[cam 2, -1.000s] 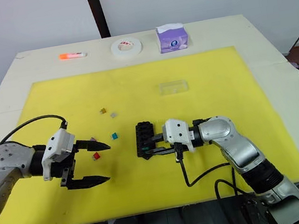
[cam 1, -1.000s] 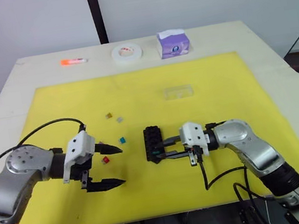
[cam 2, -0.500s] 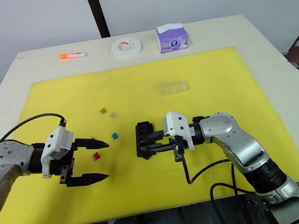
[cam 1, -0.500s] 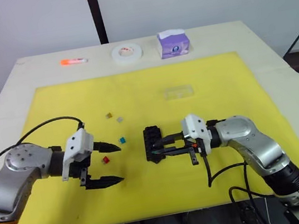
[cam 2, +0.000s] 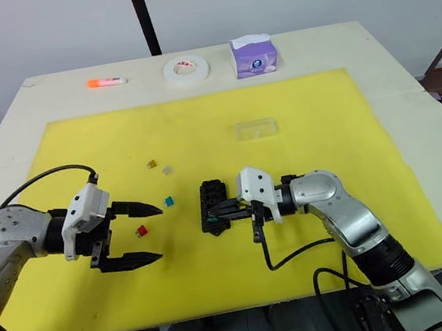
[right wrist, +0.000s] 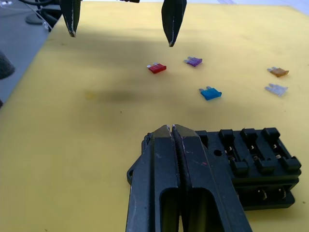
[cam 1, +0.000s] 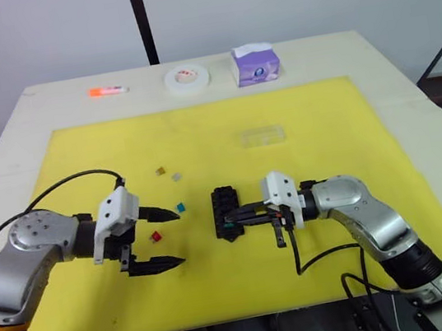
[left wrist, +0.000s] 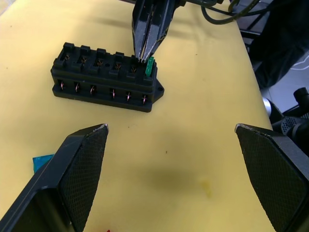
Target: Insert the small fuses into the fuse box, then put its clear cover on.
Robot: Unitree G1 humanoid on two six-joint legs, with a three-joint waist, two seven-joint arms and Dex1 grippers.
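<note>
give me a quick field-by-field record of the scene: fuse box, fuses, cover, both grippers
fuse box: black block on the yellow mat, between the two grippers
green fuse: standing in an end slot of the box
loose fuses: red, purple, teal, amber, grey, all lying on the mat
clear cover: lying on the mat beyond the box, apart from it
left gripper: open, red fuse between its fingers' span, not touching
right gripper: shut, tips at the box top beside the green fuse
</note>
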